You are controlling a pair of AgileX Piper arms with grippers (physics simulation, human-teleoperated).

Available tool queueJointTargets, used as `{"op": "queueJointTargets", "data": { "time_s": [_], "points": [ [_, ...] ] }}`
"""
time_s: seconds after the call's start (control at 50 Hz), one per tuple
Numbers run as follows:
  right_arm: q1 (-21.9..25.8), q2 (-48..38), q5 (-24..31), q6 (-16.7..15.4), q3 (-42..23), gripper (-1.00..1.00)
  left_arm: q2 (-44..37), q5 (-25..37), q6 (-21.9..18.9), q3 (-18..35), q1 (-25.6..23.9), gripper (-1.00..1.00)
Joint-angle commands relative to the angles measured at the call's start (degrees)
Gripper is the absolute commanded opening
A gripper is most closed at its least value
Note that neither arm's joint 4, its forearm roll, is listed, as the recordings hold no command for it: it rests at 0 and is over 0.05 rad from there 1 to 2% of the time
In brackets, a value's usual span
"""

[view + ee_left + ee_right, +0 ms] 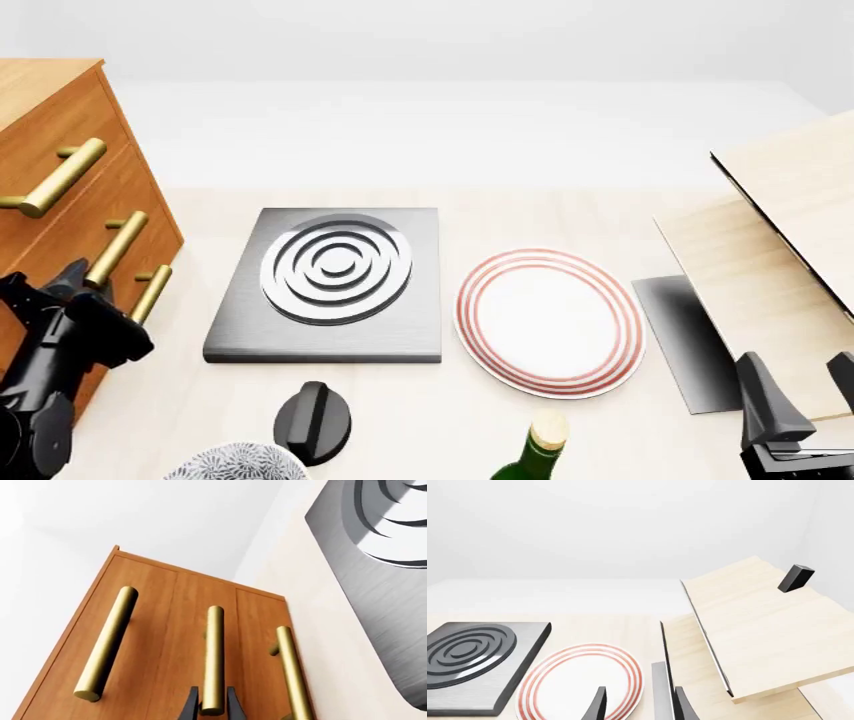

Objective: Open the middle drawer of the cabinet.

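At the table's [561, 215] left edge stands one cabinet [54, 130] of orange-brown wood with three drawers, each carrying one brass bar handle, three handles in all. The middle drawer [203, 630] is the centre one, its front flush with its neighbours in the left wrist view. The left gripper [212, 706] sits at the near end of the middle handle [213, 655], one dark finger on each side of the bar; whether the fingers press on the brass or stand just off it cannot be told. In the front view that arm's black body covers the lower part of the cabinet front. Just right of the cabinet lies one grey square slab [334, 285] with raised concentric rings, and near the table's front edge sit one black knob [314, 420], one patterned bowl rim [234, 463] and one green bottle [534, 455] with a gold cap. Right of the slab lies one white plate [550, 320] with red rings. Along the right edge lean pale wooden boards [787, 210], at least two. The right gripper [639, 702] hovers at the front right corner, fingers spread and holding nothing. No writing is legible anywhere.
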State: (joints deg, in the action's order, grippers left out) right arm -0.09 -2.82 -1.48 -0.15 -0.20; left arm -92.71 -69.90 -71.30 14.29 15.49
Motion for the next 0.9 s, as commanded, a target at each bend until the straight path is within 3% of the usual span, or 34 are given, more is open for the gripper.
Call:
{"op": "queueJointTargets", "data": {
  "time_s": [0.02, 0.18, 0.9],
  "points": [
    [0.1, 0.6, 0.3, 0.0, 0.0, 1.0, -1.6, 0.0, -0.1, -1.6, -1.9, -1.0],
    [0.1, 0.6, 0.3, 0.0, 0.0, 1.0, -2.1, 0.0, -2.5, -0.9, -4.1, -1.0],
    [0.1, 0.6, 0.3, 0.0, 0.0, 1.0, 1.1, 0.0, -4.2, -3.9, -11.2, -1.0]
  ]
}}
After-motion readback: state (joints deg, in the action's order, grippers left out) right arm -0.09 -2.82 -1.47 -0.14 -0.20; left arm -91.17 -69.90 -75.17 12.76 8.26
